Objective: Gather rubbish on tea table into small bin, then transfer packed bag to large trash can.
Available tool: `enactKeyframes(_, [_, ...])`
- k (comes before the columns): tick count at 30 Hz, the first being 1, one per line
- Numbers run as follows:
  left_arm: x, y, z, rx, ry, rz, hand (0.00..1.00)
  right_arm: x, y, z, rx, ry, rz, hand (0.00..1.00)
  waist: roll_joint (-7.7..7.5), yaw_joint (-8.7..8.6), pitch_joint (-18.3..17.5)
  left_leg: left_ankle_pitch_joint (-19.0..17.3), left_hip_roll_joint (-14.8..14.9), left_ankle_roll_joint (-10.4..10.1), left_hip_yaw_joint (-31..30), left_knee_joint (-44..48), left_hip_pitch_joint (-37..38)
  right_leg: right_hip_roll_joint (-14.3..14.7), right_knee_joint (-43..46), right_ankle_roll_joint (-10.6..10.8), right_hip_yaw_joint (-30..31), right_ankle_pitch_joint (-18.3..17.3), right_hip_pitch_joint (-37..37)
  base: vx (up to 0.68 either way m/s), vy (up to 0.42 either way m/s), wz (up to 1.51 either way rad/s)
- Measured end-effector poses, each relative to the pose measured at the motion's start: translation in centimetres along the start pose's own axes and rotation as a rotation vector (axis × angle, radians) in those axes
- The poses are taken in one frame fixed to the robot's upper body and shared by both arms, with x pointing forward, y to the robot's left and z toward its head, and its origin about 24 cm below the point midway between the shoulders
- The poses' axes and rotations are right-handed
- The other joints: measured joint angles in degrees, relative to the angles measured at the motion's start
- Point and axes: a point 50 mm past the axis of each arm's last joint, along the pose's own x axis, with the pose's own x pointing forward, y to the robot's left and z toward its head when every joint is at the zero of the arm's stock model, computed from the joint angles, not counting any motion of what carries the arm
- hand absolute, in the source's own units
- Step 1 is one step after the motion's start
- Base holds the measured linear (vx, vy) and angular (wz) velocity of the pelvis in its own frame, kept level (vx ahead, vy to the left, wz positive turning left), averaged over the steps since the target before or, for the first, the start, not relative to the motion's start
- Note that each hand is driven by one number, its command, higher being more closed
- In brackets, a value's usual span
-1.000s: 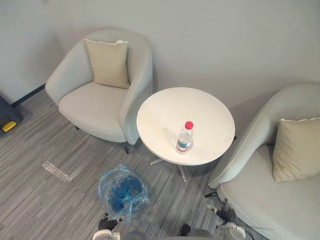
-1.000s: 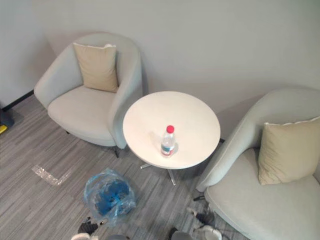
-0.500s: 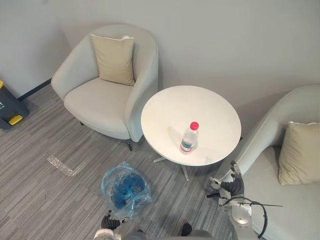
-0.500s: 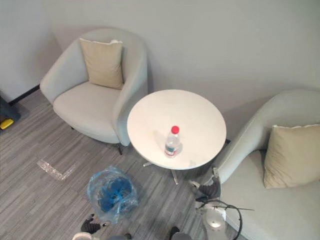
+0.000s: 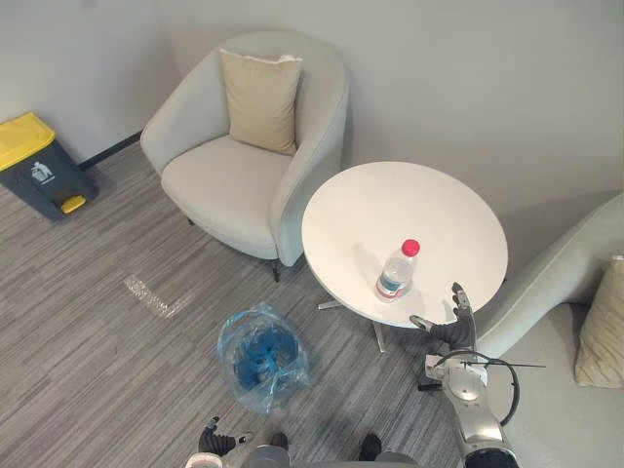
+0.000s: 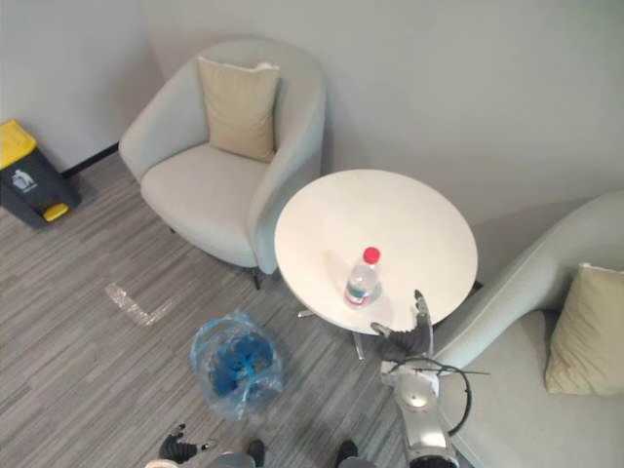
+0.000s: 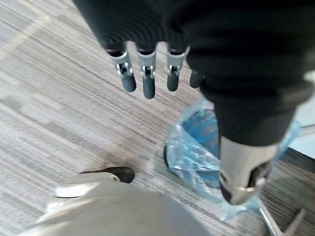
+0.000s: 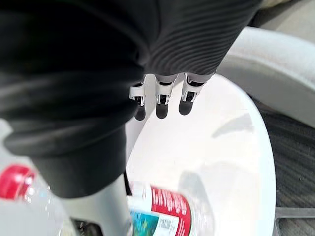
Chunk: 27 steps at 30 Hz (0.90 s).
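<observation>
No word can be read for sure. The bottle [image 5: 396, 273] — at 6 o'clock on the table [image 5: 429, 210] — has a red and teal label [image 8: 162, 206] with illegible white print. The bin [image 5: 39, 166], at 9 o'clock from the table, carries a white pictogram [image 5: 41, 174].

Right robot hand [image 5: 449, 331] now up near the bottle [image 5: 395, 273].

We look down on a round white tea table [image 5: 419, 210] carrying a single upright plastic bottle [image 5: 395, 276] with a red cap, near its front edge. The table stands on grey striped carpet [image 5: 88, 361] between two pale armchairs [image 5: 229, 185] [image 6: 507, 385]. Beside it sits a small bin [image 5: 261, 353] lined with a blue bag. A tape strip [image 5: 153, 296] lies farther left, and a yellow-lidded dark trash can [image 5: 39, 171] stands by the wall.
</observation>
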Motion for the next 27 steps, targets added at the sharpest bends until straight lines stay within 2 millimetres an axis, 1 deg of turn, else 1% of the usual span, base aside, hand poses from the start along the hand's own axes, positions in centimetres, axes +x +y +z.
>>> enactKeyframes(4, [0.0,0.0,0.0,-0.02,0.004,0.001,0.0,0.7,0.3,0.6,0.046,-0.004,-0.018,0.0,0.21,0.37,0.2,1.01,-0.49,0.03,-1.73,0.08,-1.83,-0.35,0.03,-0.04,-1.46,0.03,-1.12,0.02,0.005,0.23])
enactKeyframes(10, [0.0,-0.2,0.4,-0.036,-0.014,0.001,0.0,2.0,0.7,2.6,0.094,-0.059,-0.04,0.0,0.81,0.78,2.23,1.26,-0.89,0.01,-2.79,0.37,-2.91,-0.76,0.13,-0.03,-2.56,0.01,-1.37,-0.01,0.017,0.12])
enactKeyframes(13, [0.0,-0.2,0.7,-0.056,-0.023,0.001,0.0,2.5,0.8,3.4,0.13,-0.075,-0.058,0.0,1.24,1.33,3.35,1.26,-0.89,0.0,-2.79,0.61,-3.07,-0.82,0.39,0.09,-2.6,-0.11,-1.48,-0.01,0.005,0.02])
enactKeyframes(14, [0.0,-0.3,0.8,-0.057,-0.027,0.0,0.0,2.6,0.8,3.5,0.135,-0.08,-0.061,1.0,1.35,1.41,3.53,1.26,-0.89,0.0,-2.77,0.72,-3.3,-0.88,0.67,0.2,-2.57,-0.26,-1.79,-0.04,0.014,0.01])
enactKeyframes(16, [0.0,-0.3,1.1,-0.071,-0.037,-0.001,0.0,3.0,0.7,4.2,0.155,-0.097,-0.086,1.0,1.71,1.71,3.76,1.37,-0.85,-0.19,-2.83,1.24,-5.11,-1.06,2.05,0.01,-2.6,-0.61,-3.97,-0.03,0.012,0.02])
enactKeyframes(21, [-0.1,-0.3,1.2,-0.093,-0.045,0.003,0.0,3.5,0.3,4.7,0.211,-0.095,-0.141,1.0,1.77,2.24,3.83,1.52,-0.85,-0.36,-2.7,1.61,-5.91,-1.14,2.24,-0.01,-2.7,-0.68,-4.5,0.0,0.001,0.01])
enactKeyframes(27, [-0.1,-0.4,1.5,-0.112,-0.057,0.004,0.0,3.7,-0.5,4.5,0.259,-0.072,-0.191,1.0,1.78,2.95,3.83,1.52,-0.84,-0.36,-2.55,1.62,-6.08,-1.18,2.27,-0.01,-2.57,-0.67,-4.74,0.0,0.0,0.0])
